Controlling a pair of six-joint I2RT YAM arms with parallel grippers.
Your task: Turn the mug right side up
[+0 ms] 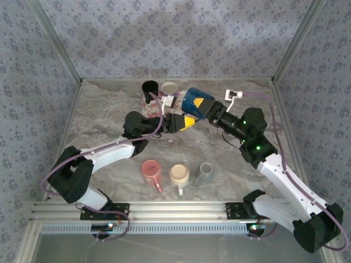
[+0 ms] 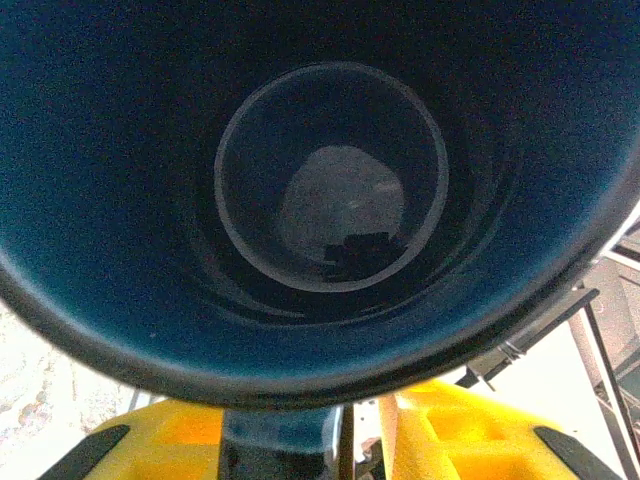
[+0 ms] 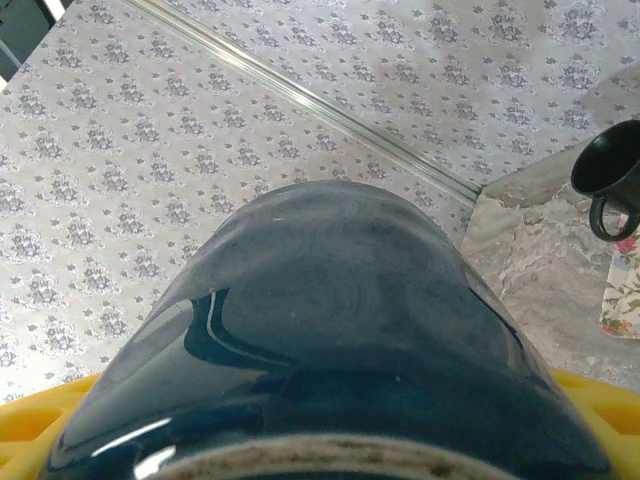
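- The mug [image 2: 330, 180] is seen very close to the left wrist camera; its dark blue inside and round bottom are looked straight into, so its mouth is turned toward the left arm.
- The left pincer [image 2: 300, 435] is seen just under the rim; a blue bit, likely the handle, is found between its yellow fingers [image 2: 160, 435]; whether that bit is squeezed or only framed cannot be told.
- From the right wrist, the mug's shiny outside and rough bottom ring are seen; the right pincer [image 1: 207, 107] is pressed onto the mug from both sides near the bottom, so the mug is pinched by it.
- From above, the mug is seen tipped on its side between the two pincers, over the back middle of the table [image 1: 104, 120]; it seems to be lifted and not set down.
- The mouth is not yet pointed up; the turn is judged about half done.
- The mug is probably offered to the left pincer so that a new hold can be taken; a full turn may be too much for one wrist.
- A pink cup [image 1: 149, 170], a cream cup [image 1: 179, 174] and a grey cup [image 1: 205, 172] are stood in a row near the arms; a black cup [image 1: 149, 89] and a white cup [image 1: 169, 87] are stood at the back by a flowered mat [image 1: 170, 103]; care would be needed so none is knocked.
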